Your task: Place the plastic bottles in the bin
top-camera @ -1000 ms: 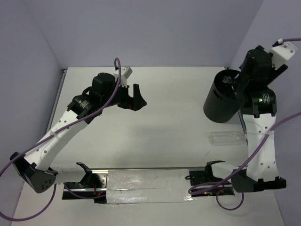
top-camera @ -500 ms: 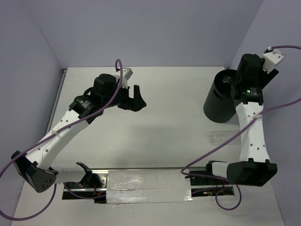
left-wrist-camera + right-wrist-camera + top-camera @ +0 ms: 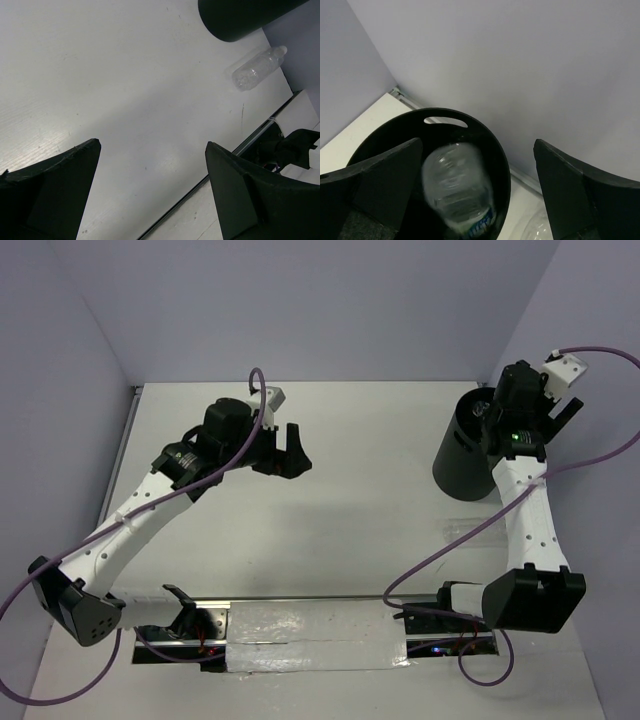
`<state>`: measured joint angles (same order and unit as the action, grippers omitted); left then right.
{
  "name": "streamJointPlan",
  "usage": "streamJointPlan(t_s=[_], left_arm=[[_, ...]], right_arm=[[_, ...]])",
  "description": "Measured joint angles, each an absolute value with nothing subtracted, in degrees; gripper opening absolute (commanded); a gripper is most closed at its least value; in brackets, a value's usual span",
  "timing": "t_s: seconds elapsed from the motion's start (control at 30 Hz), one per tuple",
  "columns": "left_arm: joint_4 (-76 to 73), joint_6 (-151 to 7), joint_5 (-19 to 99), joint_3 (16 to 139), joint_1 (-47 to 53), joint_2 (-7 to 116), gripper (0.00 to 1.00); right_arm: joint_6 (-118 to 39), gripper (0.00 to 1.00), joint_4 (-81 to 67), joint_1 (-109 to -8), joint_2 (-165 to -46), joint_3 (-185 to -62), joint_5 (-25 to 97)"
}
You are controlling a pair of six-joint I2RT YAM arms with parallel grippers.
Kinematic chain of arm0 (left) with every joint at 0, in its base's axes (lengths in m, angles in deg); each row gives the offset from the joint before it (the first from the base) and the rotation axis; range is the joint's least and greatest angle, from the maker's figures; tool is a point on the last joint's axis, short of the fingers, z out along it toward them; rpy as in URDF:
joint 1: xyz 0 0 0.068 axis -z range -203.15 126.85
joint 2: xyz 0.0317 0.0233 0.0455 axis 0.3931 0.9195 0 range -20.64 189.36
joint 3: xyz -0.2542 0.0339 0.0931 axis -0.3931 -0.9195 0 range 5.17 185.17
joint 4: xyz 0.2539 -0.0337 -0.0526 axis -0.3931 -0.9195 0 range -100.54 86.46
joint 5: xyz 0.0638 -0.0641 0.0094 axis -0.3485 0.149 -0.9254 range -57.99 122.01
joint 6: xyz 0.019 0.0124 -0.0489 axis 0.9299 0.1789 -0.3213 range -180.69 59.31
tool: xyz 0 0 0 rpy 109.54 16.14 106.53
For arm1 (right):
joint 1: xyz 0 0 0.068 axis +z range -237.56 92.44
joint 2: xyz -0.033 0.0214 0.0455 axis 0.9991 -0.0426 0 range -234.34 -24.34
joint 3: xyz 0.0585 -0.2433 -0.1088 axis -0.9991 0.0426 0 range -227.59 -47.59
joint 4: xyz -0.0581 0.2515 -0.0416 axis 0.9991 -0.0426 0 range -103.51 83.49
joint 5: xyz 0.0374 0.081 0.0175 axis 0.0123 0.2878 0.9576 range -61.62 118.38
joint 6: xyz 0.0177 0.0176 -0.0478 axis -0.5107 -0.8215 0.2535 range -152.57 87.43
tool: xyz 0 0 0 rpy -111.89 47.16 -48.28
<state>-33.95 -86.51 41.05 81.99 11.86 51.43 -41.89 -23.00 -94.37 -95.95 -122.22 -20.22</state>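
The black bin (image 3: 463,455) stands at the table's far right. My right gripper (image 3: 497,408) hovers over its mouth, open. In the right wrist view a clear plastic bottle (image 3: 457,187) with a blue-and-white label shows blurred inside the bin's rim (image 3: 487,131), below my right gripper (image 3: 478,144) and free of both fingers. A second clear bottle (image 3: 478,531) lies on the table just in front of the bin; it also shows in the left wrist view as the bottle (image 3: 257,68) below the bin (image 3: 240,20). My left gripper (image 3: 291,452) hangs open over the table's left middle, left gripper (image 3: 152,145) holding nothing.
A metal rail with a taped strip (image 3: 310,635) runs along the near edge between the arm bases. Purple walls close in behind and to the right of the bin. The right arm's purple cable (image 3: 440,555) loops across the table near the lying bottle.
My right gripper went from shut on the labelled bottle to open, and the bottle now drops into the bin. The right wrist shifted a little over the bin. The left arm barely moved.
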Motion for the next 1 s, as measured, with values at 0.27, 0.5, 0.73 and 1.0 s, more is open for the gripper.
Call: streamJointPlan(t_s=[0.27, 0.5, 0.73, 1.0], left_arm=[[-33.93, -86.51, 41.97, 81.66, 11.86, 53.36, 0.99], [-32.84, -86.53, 42.45, 80.85, 11.86, 53.53, 0.99], [-32.64, -86.53, 42.86, 79.62, 11.86, 54.3, 0.99], [-32.14, -86.49, 43.3, 79.34, 11.86, 54.56, 0.99]], right_arm=[[-43.91, 1.0, -29.03, -94.37, -94.49, -129.37, -17.4], [-47.42, 1.0, -37.64, -94.37, -84.78, -133.28, -14.23], [-56.01, 1.0, -48.81, -94.37, -75.95, -129.74, -7.59], [-73.61, 0.99, -61.95, -94.47, -69.07, -109.89, -0.66]])
